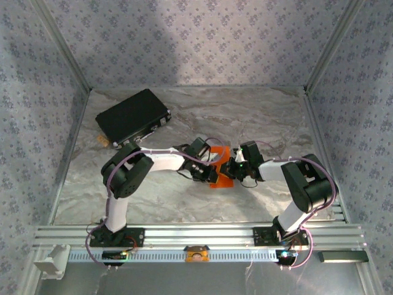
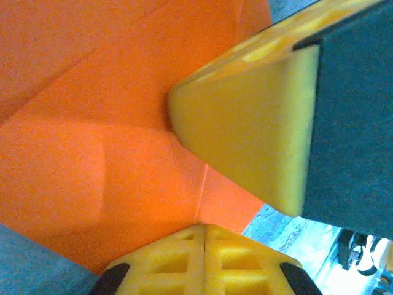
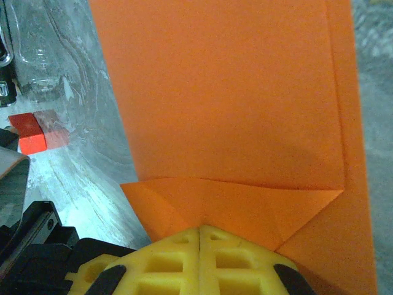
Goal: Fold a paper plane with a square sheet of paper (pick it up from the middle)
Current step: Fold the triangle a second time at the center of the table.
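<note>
While a finished plane is some way off, I hold the orange sheet of paper (image 1: 219,178) between my two claws at the middle of the table (image 1: 245,117), well apart from the black case (image 1: 132,115) at the far left. Done so far, by the look of it: several creases, a long panel laid over with its edge running down one side, and a triangular flap turned across the near end. Left to do, I judge: the pointed nose, the centre fold and the wings. My left claw (image 2: 202,230) is pressed closed, a crease of the sheet running straight into the seam between its pads, so it seems to pinch the paper. My right claw (image 3: 201,228) is likewise closed on the folded flap, the rest of the sheet stretching away from it. A small red block (image 3: 31,132) sits on the table off to one side, apart from the paper.
</note>
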### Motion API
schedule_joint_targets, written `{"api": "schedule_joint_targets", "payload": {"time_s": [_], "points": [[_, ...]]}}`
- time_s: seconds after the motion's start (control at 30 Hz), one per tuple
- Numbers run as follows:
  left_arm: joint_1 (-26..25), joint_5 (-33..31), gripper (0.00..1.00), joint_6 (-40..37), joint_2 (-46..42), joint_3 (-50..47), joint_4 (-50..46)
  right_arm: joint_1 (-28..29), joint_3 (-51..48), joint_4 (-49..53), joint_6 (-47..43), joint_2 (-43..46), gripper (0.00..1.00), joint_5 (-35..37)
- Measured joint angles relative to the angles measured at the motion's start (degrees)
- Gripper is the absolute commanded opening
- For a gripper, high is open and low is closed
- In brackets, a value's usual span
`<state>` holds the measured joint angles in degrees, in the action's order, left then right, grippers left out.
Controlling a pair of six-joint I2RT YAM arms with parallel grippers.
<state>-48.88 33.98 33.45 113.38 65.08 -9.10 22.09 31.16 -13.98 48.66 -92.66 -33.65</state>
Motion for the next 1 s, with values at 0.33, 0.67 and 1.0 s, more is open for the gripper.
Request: {"api": "schedule_joint_targets", "payload": {"time_s": [0.33, 0.67, 1.0], "points": [[-1.2, -1.2, 0.04, -0.7, -0.9, 0.0, -0.2, 0.0, 0.0, 0.0, 0.0, 0.0, 0.0, 0.0], [-1.8, -0.4, 0.04, -0.6, -1.6, 0.7, -0.2, 0.0, 0.0, 0.1, 0.0, 0.0, 0.0, 0.0], [-1.0, -0.7, 0.04, -0.7, -1.6, -1.1, 0.0, -0.1, 0.0, 0.1, 0.0, 0.0, 0.0, 0.0]]}}
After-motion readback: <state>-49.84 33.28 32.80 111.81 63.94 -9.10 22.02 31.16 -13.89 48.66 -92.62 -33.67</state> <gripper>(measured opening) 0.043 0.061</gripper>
